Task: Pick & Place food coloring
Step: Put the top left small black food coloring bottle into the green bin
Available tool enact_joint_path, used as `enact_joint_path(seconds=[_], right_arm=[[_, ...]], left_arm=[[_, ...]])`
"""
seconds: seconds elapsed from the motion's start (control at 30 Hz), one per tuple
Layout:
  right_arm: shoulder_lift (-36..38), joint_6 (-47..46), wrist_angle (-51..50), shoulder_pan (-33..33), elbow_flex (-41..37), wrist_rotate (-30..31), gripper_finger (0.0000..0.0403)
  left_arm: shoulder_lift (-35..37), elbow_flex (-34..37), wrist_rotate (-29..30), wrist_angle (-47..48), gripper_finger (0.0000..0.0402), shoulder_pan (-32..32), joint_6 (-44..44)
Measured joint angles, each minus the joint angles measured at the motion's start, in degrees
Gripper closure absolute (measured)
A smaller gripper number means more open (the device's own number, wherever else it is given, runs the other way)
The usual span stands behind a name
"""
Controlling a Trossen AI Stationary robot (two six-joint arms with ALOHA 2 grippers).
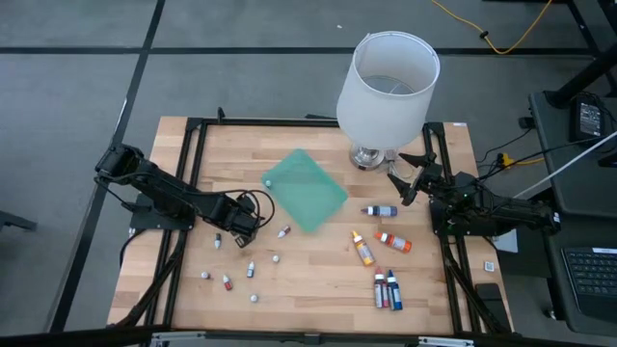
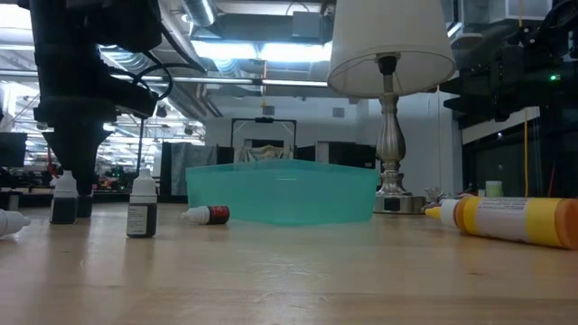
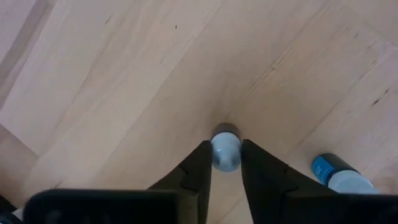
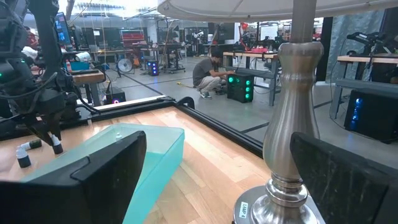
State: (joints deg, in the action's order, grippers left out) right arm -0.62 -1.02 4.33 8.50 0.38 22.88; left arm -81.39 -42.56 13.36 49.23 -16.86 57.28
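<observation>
Fingers: left gripper pinching a tiny white-capped dropper bottle; right gripper wide, idle by lamp | Progress: early, bottles scattered on table, one in green tray.

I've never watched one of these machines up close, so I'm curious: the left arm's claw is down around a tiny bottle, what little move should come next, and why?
Probably a straight lift. The left claw has its fingers pressed on both sides of a small white-capped bottle standing upright on the table, so the grip looks made. Raising it first would clear the neighbouring blue-labelled bottle before carrying it toward the green tray.
</observation>
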Motion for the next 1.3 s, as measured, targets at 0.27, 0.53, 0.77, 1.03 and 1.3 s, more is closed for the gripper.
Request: enact_joint_path(seconds=[0.27, 0.53, 0.77, 1.03, 1.3], right_arm=[[0.0, 0.0, 0.0, 0.0, 0.0, 0.0, 0.0006], [0.0, 0.0, 0.0, 0.0, 0.0, 0.0, 0.0006], [0.0, 0.0, 0.0, 0.0, 0.0, 0.0, 0.0006], [0.0, 0.0, 0.0, 0.0, 0.0, 0.0, 0.0006], [0.0, 0.0, 0.0, 0.0, 0.0, 0.0, 0.0006]], left_arm=[[-0.1, -1.4, 0.0, 0.4, 0.0345, 0.0, 0.4], [-0.1, -7.7, 0.5, 5.3, 0.0346, 0.4, -0.7], [-0.1, -15.9, 0.7, 11.2, 0.0347, 2.1, -4.8], [0.0, -24.3, 1.7, 13.4, 0.0347, 4.8, -8.2], [0.0, -30.7, 0.1, 16.5, 0.0347, 10.0, -14.8]])
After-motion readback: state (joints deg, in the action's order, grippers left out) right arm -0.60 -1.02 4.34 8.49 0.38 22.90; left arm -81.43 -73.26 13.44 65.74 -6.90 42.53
